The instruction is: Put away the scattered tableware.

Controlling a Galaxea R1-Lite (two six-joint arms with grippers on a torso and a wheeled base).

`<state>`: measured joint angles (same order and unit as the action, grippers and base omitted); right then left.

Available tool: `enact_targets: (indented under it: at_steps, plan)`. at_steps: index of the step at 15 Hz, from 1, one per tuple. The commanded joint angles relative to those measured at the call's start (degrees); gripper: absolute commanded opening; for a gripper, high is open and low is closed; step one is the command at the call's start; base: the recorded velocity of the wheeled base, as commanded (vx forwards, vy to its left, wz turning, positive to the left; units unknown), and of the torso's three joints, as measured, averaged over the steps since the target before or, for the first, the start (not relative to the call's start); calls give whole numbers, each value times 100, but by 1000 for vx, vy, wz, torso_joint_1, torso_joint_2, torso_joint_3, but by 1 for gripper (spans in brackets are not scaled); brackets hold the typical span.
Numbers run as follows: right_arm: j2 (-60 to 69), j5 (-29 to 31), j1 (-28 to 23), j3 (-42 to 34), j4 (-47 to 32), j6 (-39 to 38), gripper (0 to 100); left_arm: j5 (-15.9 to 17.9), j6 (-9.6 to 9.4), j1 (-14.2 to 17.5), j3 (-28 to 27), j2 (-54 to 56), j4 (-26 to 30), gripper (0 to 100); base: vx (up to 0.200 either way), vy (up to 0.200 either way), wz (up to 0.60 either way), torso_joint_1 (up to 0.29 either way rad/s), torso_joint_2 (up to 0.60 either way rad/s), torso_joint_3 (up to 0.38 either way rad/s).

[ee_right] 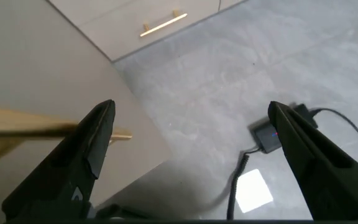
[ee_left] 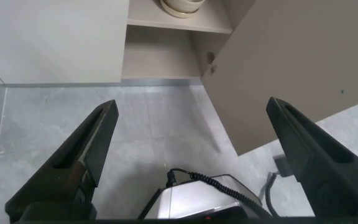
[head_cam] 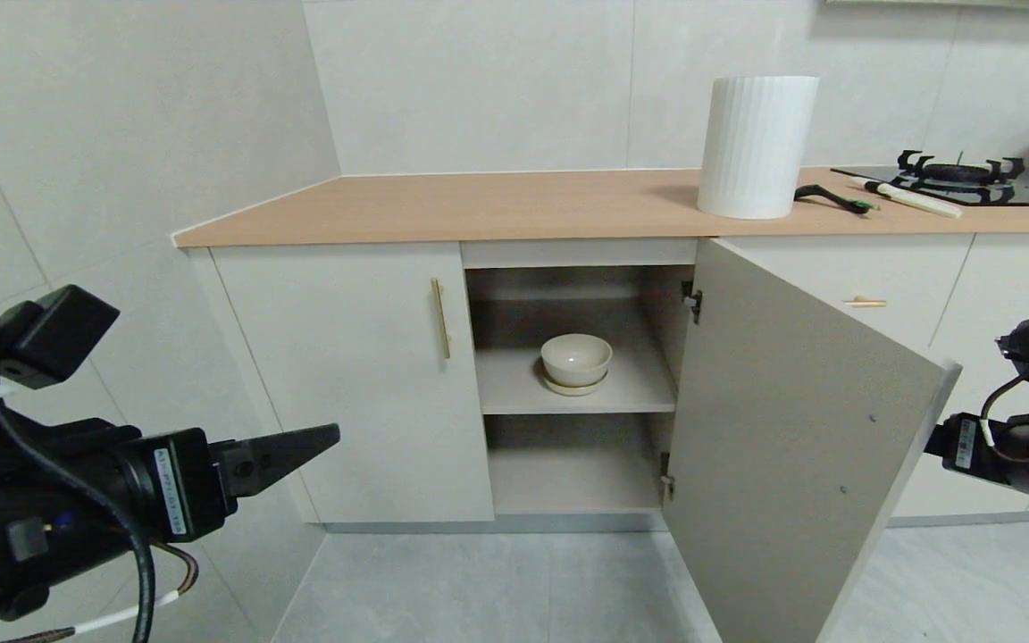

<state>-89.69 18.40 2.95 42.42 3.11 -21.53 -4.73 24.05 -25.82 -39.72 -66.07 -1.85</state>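
Two grippers are hanging well apart, one to each side of the open cabinet [head_cam: 579, 254]. The left gripper [ee_left: 191, 107] is hovering low over the floor tiles [ee_left: 160, 124], fingers spread and gripping nothing. The right gripper [ee_right: 191, 107] is sitting behind the swung-out cabinet door [head_cam: 791, 429], fingers also spread. That door's gold handle [ee_right: 30, 123] is running just beside one finger, and I am unable to tell whether they touch. I am seeing the bowl [head_cam: 575, 358] resting upright on a small plate [head_cam: 574, 387] on the middle shelf [head_cam: 514, 388]. On the countertop [head_cam: 479, 205], a white ribbed canister [head_cam: 756, 147] is standing near the stove [head_cam: 970, 174].
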Motion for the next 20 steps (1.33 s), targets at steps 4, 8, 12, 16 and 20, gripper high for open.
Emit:
enact_targets:
  at_steps: [4,8,12,16,20]
  plan:
    - [-269,-477,830,99,67,-211,100,7,3,-2,-27,-20,-8,100,0,0,0,0,0,0]
    - [-866,-583,1823,680,49,-211,100,104,3,-2,-54,-28,-8,100,0,0,0,0,0,0]
    - [-1710,-583,2553,1391,58,-194,100,95,-6,7,-54,-28,1,100,0,0,0,0,0,0]
    - [-2387,-592,2641,2147,58,-211,100,-10,-15,112,-27,-257,10,100,0,0,0,0,0,0]
    - [-2484,-697,2649,2288,111,-229,100,-2,-6,112,8,-371,10,100,0,0,0,0,0,0]
